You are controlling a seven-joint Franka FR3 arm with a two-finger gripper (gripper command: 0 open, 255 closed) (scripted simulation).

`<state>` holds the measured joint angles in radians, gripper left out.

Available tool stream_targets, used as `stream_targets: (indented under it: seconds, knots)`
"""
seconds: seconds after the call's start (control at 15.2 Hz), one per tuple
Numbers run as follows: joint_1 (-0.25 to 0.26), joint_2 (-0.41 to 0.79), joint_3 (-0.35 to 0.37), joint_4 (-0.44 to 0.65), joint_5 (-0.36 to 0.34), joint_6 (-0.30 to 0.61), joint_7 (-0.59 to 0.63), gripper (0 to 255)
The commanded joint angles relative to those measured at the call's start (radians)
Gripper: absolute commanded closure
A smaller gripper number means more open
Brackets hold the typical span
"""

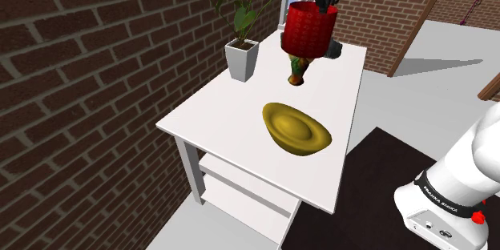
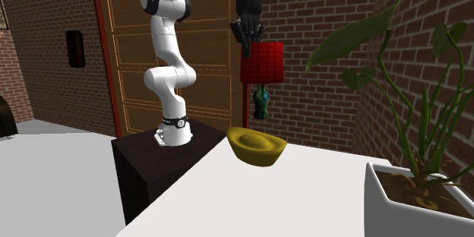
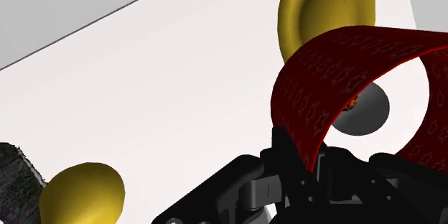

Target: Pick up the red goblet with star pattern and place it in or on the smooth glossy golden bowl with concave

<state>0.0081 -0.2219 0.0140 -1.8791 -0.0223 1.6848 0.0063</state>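
Observation:
My gripper (image 1: 327, 2) is shut on the rim of the red goblet (image 1: 309, 30), whose cup bears a star pattern over a green stem. The goblet (image 2: 262, 62) hangs upright in the air above the far part of the white table (image 1: 232, 120), clear of its top. The glossy golden bowl (image 1: 296, 128) rests on the table, nearer the stand than the goblet, and is empty. In the wrist view the fingers (image 3: 287, 151) clasp the red cup wall (image 3: 323, 72), and the bowl (image 3: 327, 7) lies beyond it. The gripper (image 2: 248, 36) holds the goblet higher than the bowl (image 2: 256, 146).
A leafy plant in a white pot (image 1: 242, 58) stands about midway along the table's edge by the brick wall (image 1: 80, 64). The same pot (image 2: 414, 197) is close in the second exterior view. A second rounded golden shape (image 3: 82, 194) shows near the table's edge in the wrist view.

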Motion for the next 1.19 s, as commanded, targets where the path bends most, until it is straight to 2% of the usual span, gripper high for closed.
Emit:
stream_targets:
  seconds: [0.0,0.4,1.12]
  knots:
    - [0.012,-0.041,0.018,0.005,0.004,-0.046,0.028,255]
    - [0.045,-0.154,0.073,0.009,0.026,-0.165,0.111,255]
    - [0.047,-0.192,0.074,-0.176,0.030,-0.018,0.112,255]
